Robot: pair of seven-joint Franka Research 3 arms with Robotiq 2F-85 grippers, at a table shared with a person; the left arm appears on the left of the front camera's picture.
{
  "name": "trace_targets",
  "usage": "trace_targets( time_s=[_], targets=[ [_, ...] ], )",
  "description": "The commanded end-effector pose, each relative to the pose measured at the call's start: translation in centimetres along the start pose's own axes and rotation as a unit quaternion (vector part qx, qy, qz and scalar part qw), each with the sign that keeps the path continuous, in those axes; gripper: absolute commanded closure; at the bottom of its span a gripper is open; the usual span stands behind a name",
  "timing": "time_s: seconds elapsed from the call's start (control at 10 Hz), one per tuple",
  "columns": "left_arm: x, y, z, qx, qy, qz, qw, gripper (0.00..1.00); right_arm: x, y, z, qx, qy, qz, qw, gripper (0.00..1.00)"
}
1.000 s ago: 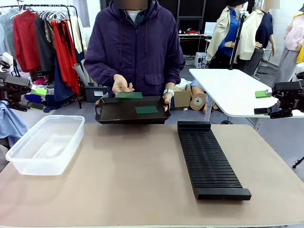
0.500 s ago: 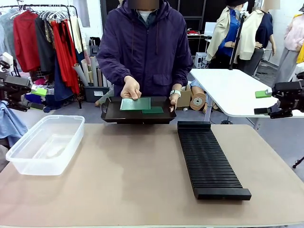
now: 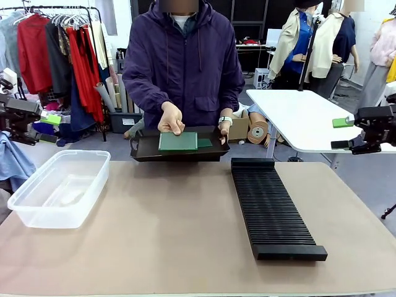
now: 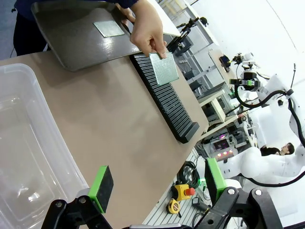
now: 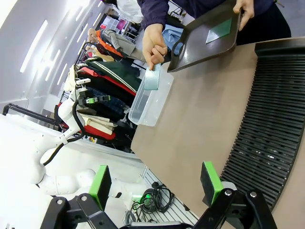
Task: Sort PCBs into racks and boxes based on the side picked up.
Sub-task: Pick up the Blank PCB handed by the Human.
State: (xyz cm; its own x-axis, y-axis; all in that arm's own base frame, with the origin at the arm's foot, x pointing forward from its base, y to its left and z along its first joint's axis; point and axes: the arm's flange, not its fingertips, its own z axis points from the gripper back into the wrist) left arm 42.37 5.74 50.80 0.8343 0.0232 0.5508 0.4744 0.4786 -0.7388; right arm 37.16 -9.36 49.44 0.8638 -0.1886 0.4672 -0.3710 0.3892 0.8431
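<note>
A person's hand (image 3: 171, 118) held one PCB (image 3: 178, 142) by its top edge over the tray (image 3: 143, 150), upper centre. Thin, stiff and light, it seemed best pinched at its free lower edge; both arms' jaws stood wide apart, empty.

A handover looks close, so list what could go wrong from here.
1. The person's hand pinches the raised PCB by one edge; it may slip or arrive tilted.
2. The other hand alone carries the tray; the loose PCB on it may slide if it tips.
3. The open left gripper or right gripper may nip those fingers.
</note>
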Motion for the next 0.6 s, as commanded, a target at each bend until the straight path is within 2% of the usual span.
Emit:
trace_targets(
  time_s=[0.0, 0.5],
  targets=[
    [-0.07, -0.01, 0.08, -0.004, 0.001, 0.001, 1.000, 0.00, 0.13, 0.11, -0.03, 0.005, -0.003, -0.001, 1.000, 0.00],
    [-0.07, -0.01, 0.08, -0.004, 0.001, 0.001, 1.000, 0.00, 0.13, 0.11, -0.03, 0.005, -0.003, -0.001, 1.000, 0.00]
  ],
)
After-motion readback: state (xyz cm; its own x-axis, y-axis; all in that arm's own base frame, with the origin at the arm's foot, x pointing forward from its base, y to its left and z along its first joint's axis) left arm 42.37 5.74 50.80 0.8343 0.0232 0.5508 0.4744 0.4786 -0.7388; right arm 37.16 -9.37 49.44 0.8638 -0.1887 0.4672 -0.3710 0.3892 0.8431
